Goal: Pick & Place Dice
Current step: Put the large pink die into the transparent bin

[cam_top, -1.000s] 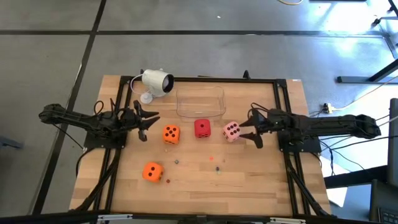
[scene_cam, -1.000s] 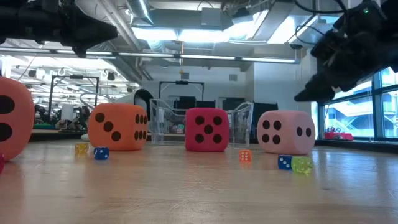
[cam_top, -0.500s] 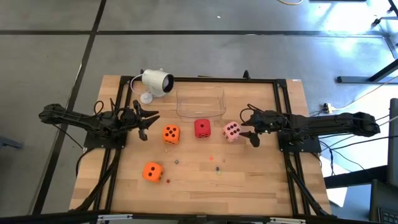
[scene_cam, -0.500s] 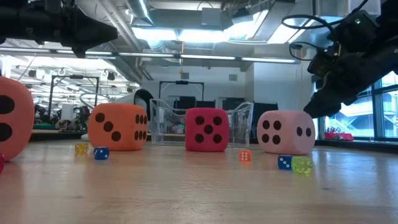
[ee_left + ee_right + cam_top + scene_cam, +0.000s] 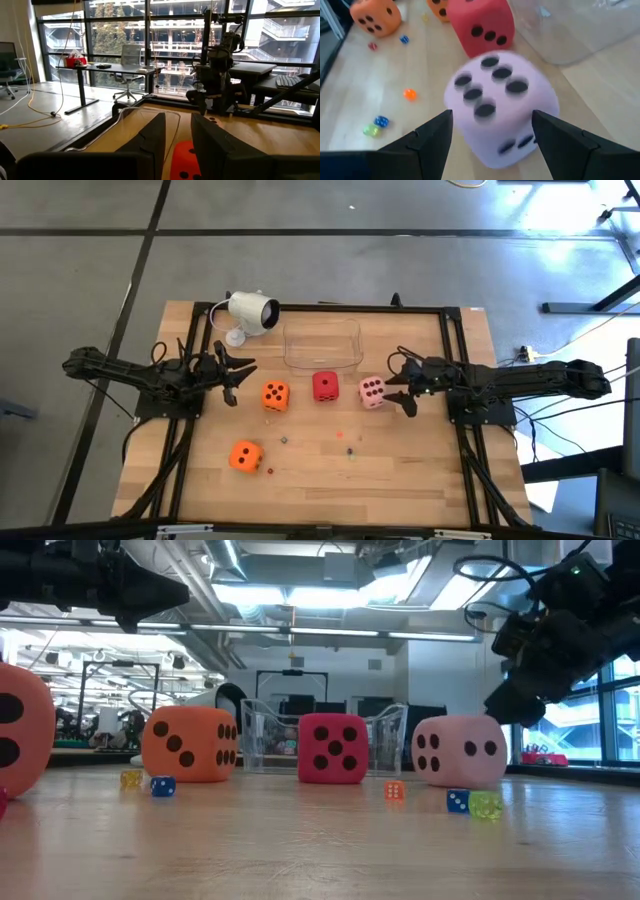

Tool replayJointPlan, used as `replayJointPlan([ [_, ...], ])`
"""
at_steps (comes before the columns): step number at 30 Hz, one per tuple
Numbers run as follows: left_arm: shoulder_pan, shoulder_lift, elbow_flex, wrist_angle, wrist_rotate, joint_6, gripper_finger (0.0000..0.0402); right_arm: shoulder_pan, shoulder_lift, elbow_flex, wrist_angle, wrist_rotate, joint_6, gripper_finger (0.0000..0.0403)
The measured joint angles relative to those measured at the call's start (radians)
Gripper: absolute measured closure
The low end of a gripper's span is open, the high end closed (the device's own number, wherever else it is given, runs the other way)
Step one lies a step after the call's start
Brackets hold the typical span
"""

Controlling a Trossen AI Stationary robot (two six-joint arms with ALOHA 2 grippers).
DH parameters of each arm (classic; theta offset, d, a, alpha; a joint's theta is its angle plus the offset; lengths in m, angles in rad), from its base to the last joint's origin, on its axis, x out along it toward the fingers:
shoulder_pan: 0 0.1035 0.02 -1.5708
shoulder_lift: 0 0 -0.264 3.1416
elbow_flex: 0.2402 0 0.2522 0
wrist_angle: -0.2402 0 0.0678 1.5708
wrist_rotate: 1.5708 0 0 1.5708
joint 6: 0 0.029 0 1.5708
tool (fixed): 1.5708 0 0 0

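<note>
The pale pink die [image 5: 371,391] lies near the middle of the bench [image 5: 420,480], toward its right edge. The right end effector [image 5: 398,388] reaches down at a slant from that edge, its fingers wide around the die. The left end effector [image 5: 235,375] hovers narrowly open near an orange die [image 5: 275,395].

High view: camera above table [image 5: 320,480], faces straight down, far, sees whole table and both arms.
Low view: at tabletop height, faces level across table into room behind, close to surface.
Left wrist view: on left arm, faces across table toward windows, other arm farther off.
Right wrist view: on right arm, faces down at table, very near pink die [image 5: 500,107].
Shared: pink die [image 5: 372,391] [image 5: 460,751] and red die [image 5: 325,386] [image 5: 333,748] [image 5: 480,22] show in high, low and right wrist views.
</note>
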Motion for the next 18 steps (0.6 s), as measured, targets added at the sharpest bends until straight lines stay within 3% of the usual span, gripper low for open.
replayJointPlan([
  [8, 0.000, 0.000, 0.000, 0.000, 0.001, -0.007, 0.0316, 0.000, 0.000, 0.000, 0.013, 0.016, 0.096, 0.0131],
  [14, 0.000, 0.000, 0.000, 0.000, 0.009, -0.043, 0.0316, 0.000, 0.000, 0.010, 0.007, 0.132, 0.260, 0.0131],
  [18, 0.000, 0.000, 0.000, 0.000, 0.048, -0.054, 0.0315, 0.000, 0.000, 0.078, -0.018, 0.126, 0.367, 0.0131],
])
